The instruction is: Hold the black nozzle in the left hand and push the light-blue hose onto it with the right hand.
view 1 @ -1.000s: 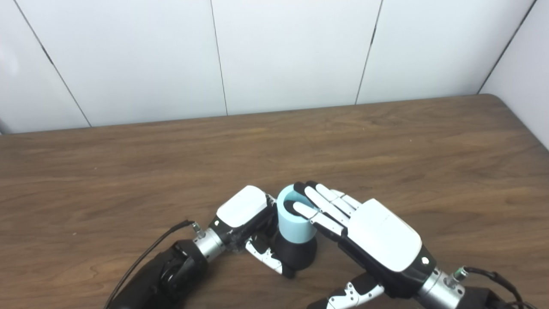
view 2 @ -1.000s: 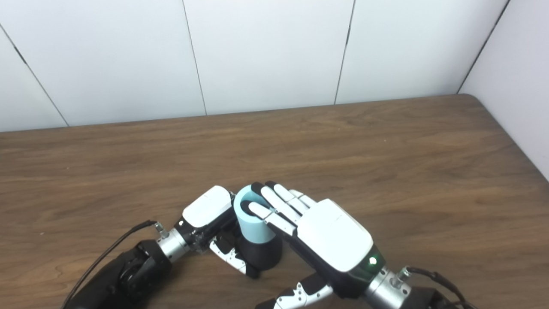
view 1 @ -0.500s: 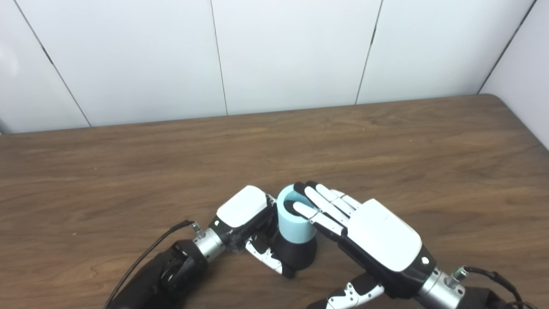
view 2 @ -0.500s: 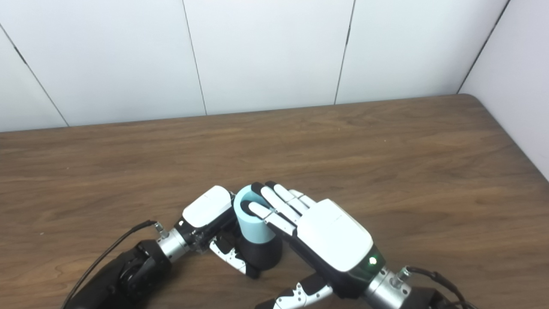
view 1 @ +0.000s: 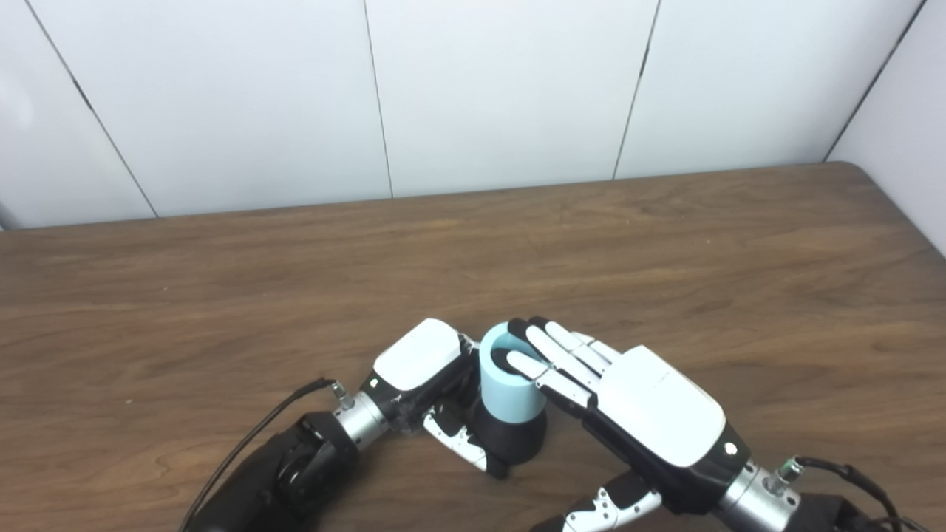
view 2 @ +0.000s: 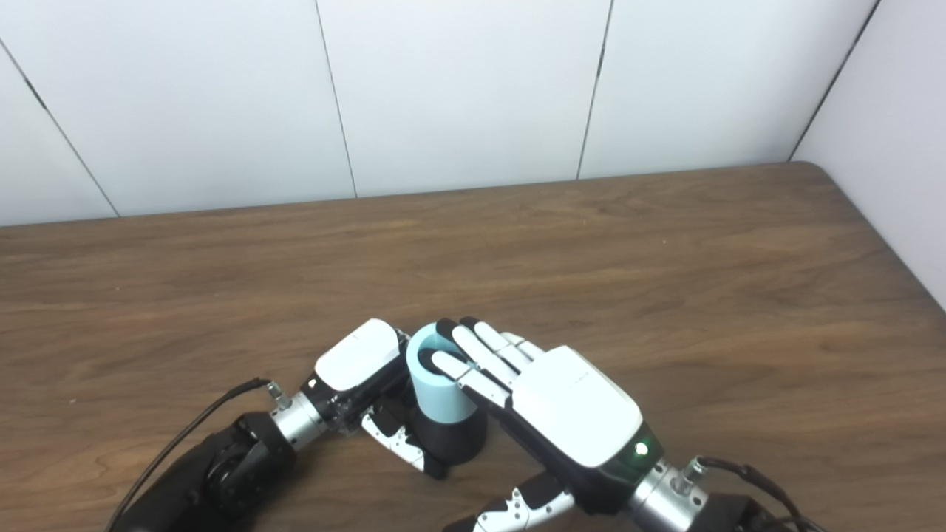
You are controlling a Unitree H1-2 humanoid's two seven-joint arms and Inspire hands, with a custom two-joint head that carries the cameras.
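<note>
A dark brown desk (view 1: 665,244) with long wood grain and a rounded far-right corner fills the lower scene; behind it stand plain white wall panels (view 1: 502,89) split by thin dark seams.

Toward 6 o'clock on the desk, a smooth light-blue hose (view 1: 508,380), a short open-topped cylinder, stands upright with its lower end seated on a matte black nozzle (view 1: 511,440), which widens into a rounded base resting on the wood.

The left hand (view 1: 432,377), glossy white shell over black, comes in from 7 o'clock and its fingers wrap the nozzle from the left, thumb curling round the front. The right hand (view 2: 547,399) reaches in from 5 o'clock; its fingers (view 2: 473,351) are nearly straight and lie across the hose's open rim, black tips over the hollow, pressing rather than clasping, while its thumb hangs free below.

The right eye view shows a small green light (view 2: 641,448) near the right wrist; in the left eye view that spot looks white.
</note>
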